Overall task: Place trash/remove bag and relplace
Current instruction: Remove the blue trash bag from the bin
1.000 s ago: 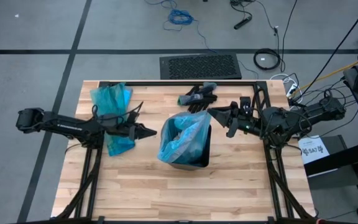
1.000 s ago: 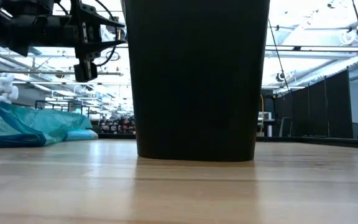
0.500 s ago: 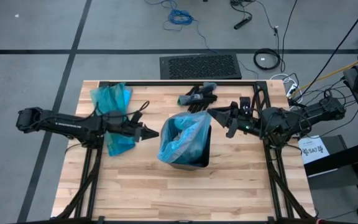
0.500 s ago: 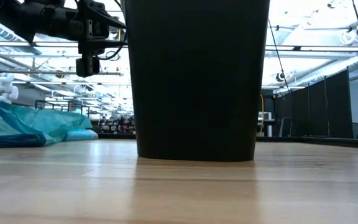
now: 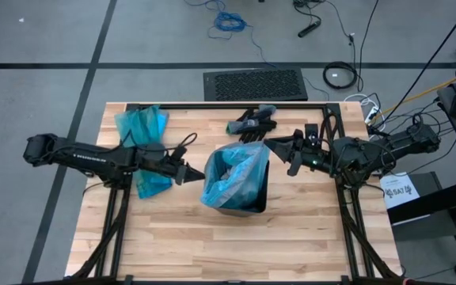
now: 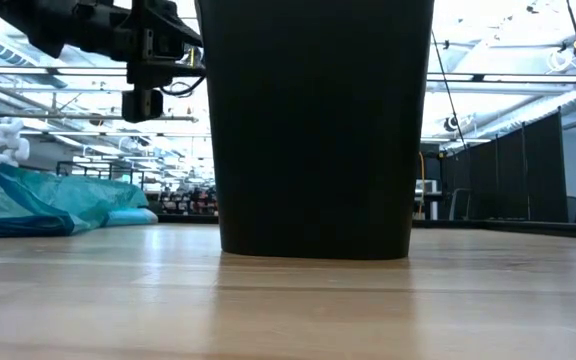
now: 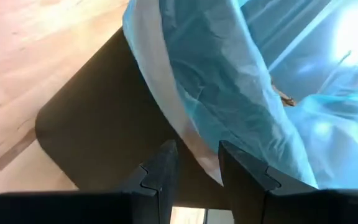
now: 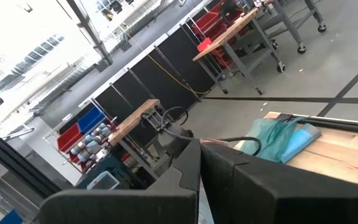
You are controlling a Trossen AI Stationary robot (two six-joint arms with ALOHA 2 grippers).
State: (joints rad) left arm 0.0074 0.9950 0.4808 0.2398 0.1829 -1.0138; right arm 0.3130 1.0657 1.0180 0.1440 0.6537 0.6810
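2 hands flank the bin (image 5: pixel 240 186): left hand (image 7: pixel 194 163) slightly parted, empty; right hand (image 5: pixel 271 143) closed, trash hidden.

Pale wood-plank table (image 5: pixel 172 229) with a smooth finish, matt black plastic bin (image 6: pixel 313 130), thin glossy translucent blue plastic liner (image 7: pixel 229 81), crumpled blue plastic bag (image 5: pixel 142 131)

bin (image 5: pixel 253 202): black, plain; fills the middle of the low view as a dark block
bin liner (image 5: pixel 236 176): translucent light blue, paler whitish along its folded rim in the left wrist view
loose bags (image 5: pixel 142 134): teal-blue, upper left of the high view
gloves (image 5: pixel 253 121): black, top centre of the table
table (image 5: pixel 180 237): pale wood in butcher-block strips
arms: dark, near black
floor (image 5: pixel 157 39): grey with darker lines
floor mat (image 5: pixel 255 84): black, fine grid pattern
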